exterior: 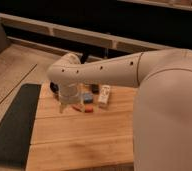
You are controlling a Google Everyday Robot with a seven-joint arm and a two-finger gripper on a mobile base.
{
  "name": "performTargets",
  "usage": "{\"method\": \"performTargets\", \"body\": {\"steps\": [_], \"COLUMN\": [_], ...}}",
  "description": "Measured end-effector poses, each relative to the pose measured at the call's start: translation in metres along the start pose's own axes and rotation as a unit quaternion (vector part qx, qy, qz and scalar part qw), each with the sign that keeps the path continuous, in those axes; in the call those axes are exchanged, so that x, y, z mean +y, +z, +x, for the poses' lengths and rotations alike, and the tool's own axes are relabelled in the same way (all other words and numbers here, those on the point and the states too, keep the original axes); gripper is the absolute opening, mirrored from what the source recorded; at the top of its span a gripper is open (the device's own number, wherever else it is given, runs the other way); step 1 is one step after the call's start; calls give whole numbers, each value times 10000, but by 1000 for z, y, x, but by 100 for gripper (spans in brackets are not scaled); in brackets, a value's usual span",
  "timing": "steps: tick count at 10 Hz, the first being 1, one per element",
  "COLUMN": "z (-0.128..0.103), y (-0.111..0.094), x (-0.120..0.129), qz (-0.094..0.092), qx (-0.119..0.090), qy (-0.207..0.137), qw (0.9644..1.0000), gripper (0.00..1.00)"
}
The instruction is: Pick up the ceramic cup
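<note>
Hand (69, 106) open above the table — grasp not yet made.
The hand is seen hanging below the wrist (64, 71), astride nothing, well above the table; a move to the ceramic cup is called for next — then closure and a straight lift.

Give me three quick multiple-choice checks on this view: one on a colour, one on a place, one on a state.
1. The mat is: A) white B) red C) black.
2. The gripper hangs: A) over the mat B) over the table, left of the bottle in the picture C) right of the bottle.
3. The gripper is: A) open B) shut on the bottle C) shut on the mat.

Answers: 1 C, the mat is black against the pale wood. 2 B, wood lies below the gripper and the bottle sits to its right. 3 A, the jaws stand apart, well clear of the bottle and the mat.
</note>
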Motion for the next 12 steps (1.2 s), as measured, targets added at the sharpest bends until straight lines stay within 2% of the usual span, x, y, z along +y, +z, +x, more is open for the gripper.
{"method": "performTargets", "body": {"steps": [2, 3, 5, 6, 7, 9, 10, 12], "z": [-1, -8, -49, -77, -92, -117, -120, -119], "y": [0, -2, -15, -30, -42, -72, -75, -75], "x": [0, -1, -22, -35, -43, -65, -70, -65], "qz": [7, 17, 112, 134, 134, 74, 86, 66], "qx": [-17, -102, -624, -1087, -1377, -1967, -2036, -2025], "qy": [-10, -40, -109, -220, -312, -561, -580, -611], "qw": [10000, 9999, 9979, 9937, 9899, 9788, 9773, 9773], "gripper": [65, 65, 65, 65, 65, 65, 65, 65]}}
